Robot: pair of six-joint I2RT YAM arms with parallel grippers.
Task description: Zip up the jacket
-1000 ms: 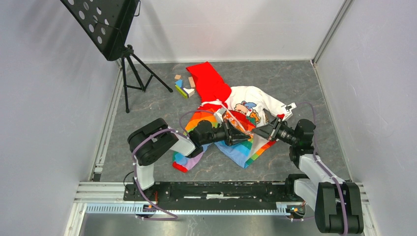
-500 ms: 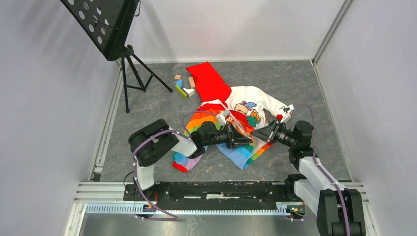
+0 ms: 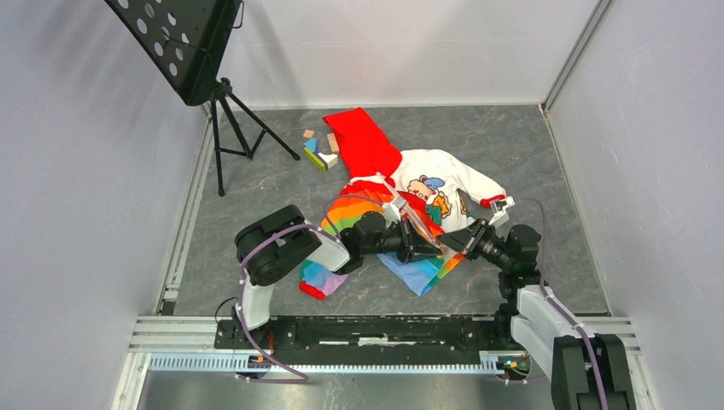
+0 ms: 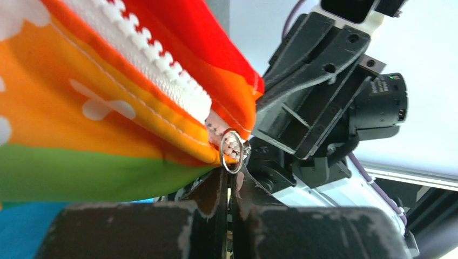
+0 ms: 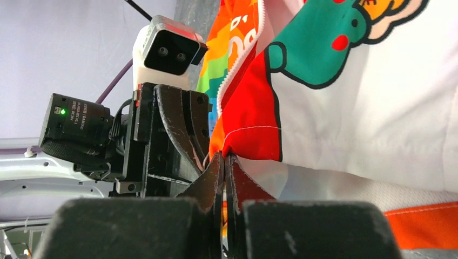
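The jacket [image 3: 431, 184] lies centrally, hood toward 11 o'clock. The left gripper [image 4: 229, 186] is clamped, seemingly on the zipper pull [image 4: 233, 152]. The right gripper [image 5: 223, 167] pinches the hem [image 5: 246, 135]. The hem should be held taut toward 5 o'clock while the pull travels toward 11.

The top external camera looks steeply down from above and behind the robot toward the far wall [image 3: 384, 51], taking in the whole table [image 3: 529, 154]. Each wrist camera sits low behind its own fingers, very near the jacket [image 4: 81, 108], and faces the other arm. All 3 views share the spot where the left gripper [image 3: 429, 248] and right gripper [image 3: 450, 243] meet at the jacket's zipper edge.
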